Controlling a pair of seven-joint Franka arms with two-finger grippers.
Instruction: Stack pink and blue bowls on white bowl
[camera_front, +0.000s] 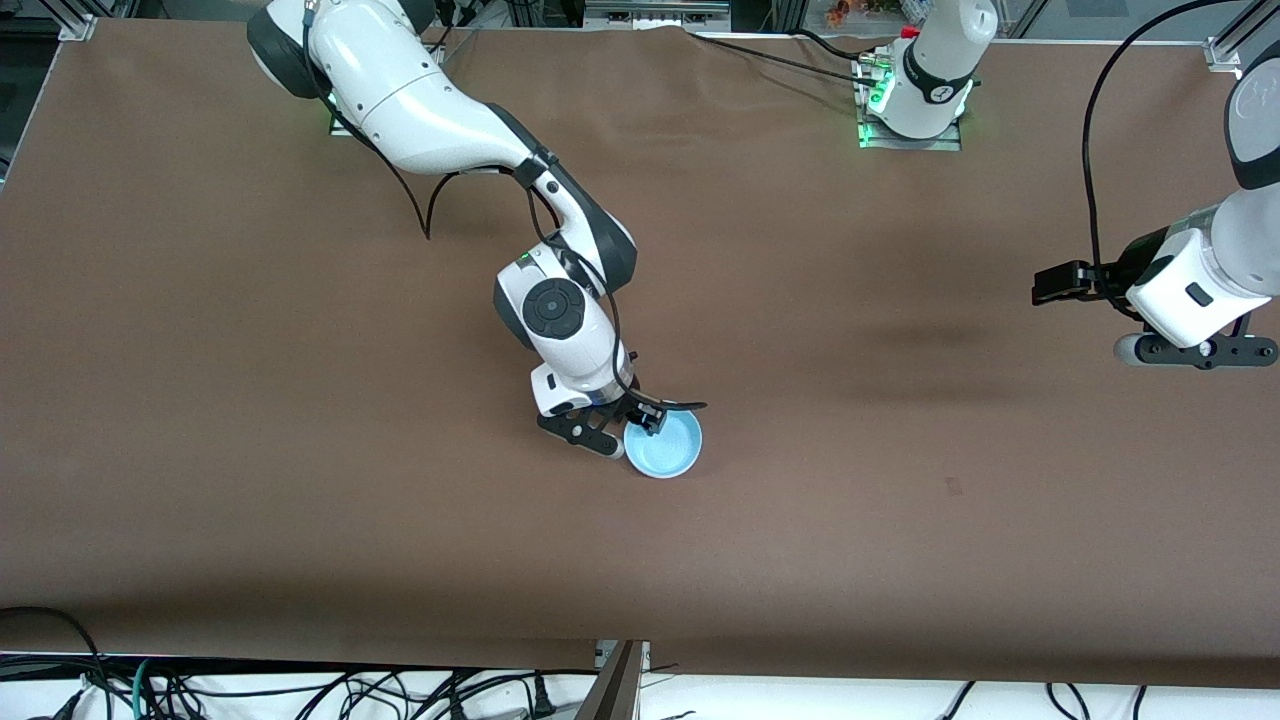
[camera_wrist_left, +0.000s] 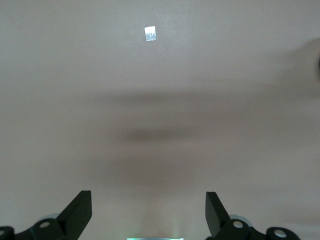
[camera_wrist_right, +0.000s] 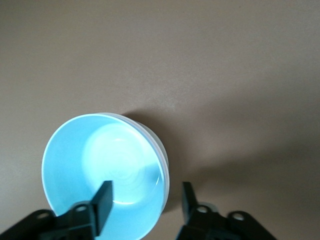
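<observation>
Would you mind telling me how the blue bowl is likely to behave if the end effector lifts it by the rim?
The blue bowl looks glossy, so it may slip in a rim pinch. It seems rigid and probably light. Nested on a white rim, it could drag that along. The right end effector straddles its wall, open.

Right pincer (camera_front: 640, 420) hangs low with fingers parted; left pincer (camera_front: 1060, 285) waits raised, fingers spread.

Front view evenly lit from overhead, sharp, with soft arm shadows on the brown desk (camera_front: 300, 450) and green LED glow at both bases. Left wrist view washed out and hazy, diffuse dark shadow bands, one small bright patch (camera_wrist_left: 150, 34). Right wrist view crisp: glossy sheen inside the blue bowl (camera_wrist_right: 100, 170), soft shadow beside it.
</observation>
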